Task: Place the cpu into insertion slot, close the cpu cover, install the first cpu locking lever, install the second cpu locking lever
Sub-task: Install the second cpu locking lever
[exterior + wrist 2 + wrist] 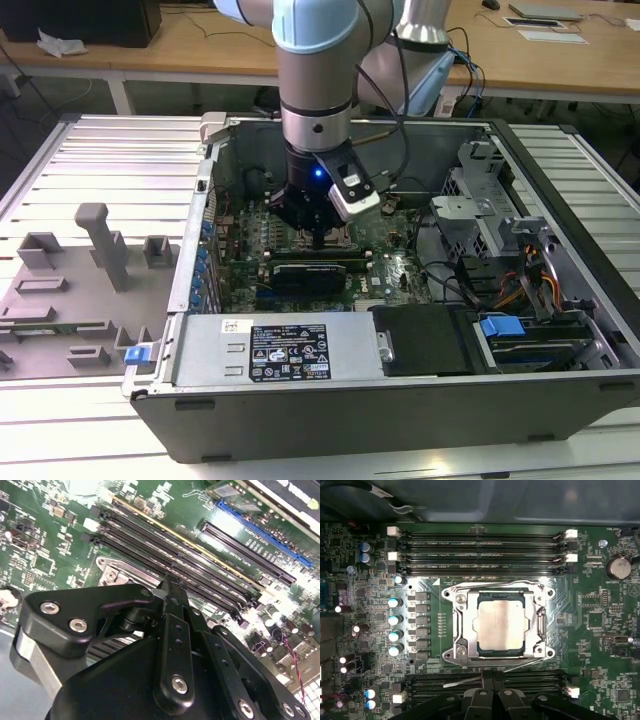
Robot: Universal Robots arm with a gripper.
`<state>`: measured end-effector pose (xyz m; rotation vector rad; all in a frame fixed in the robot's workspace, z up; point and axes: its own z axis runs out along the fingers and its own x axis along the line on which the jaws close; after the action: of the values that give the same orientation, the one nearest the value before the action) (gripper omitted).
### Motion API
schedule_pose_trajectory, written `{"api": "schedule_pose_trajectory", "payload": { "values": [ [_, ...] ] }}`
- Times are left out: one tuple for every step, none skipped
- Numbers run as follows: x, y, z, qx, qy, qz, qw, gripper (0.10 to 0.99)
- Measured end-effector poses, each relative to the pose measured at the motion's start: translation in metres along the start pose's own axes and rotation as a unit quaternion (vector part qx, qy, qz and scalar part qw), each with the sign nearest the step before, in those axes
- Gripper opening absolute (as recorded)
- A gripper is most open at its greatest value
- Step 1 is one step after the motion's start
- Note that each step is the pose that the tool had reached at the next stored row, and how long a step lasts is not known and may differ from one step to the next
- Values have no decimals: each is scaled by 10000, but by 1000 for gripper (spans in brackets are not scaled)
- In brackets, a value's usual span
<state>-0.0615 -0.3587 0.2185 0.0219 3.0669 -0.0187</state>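
Fingers (492,690) pressed together, holding nothing, we hover just beside the cpu cover (461,625) shut over the cpu (500,627).

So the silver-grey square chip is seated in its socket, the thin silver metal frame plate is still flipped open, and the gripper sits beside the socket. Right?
Not quite: in the first wrist view the thin silver metal frame plate lies closed over the socket, framing the seated silver-grey square chip. The gripper does sit beside the socket.
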Motion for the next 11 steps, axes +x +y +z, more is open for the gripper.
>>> {"api": "schedule_pose_trajectory", "payload": {
  "values": [
    [17, -1, 3, -5, 0, 1, 10000, 106],
    [32, -5, 6, -11, 0, 1, 10000, 106],
    [50, -21, 10, -43, 1, 3, 10000, 106],
    [62, -42, 13, -85, 1, 6, 10000, 106],
    [76, -69, 14, -137, 2, 10, 9999, 106],
    [88, -103, 16, -215, 3, 17, 9998, 106],
    [98, -133, 18, -325, 5, 25, 9995, 106],
    [102, -147, 19, -382, 6, 29, 9993, 106],
    [108, -164, 20, -445, 7, 33, 9990, 106],
    [118, -190, 22, -534, 8, 40, 9986, 106],
    [126, -213, 24, -610, 9, 46, 9981, 106]
  ]
}}
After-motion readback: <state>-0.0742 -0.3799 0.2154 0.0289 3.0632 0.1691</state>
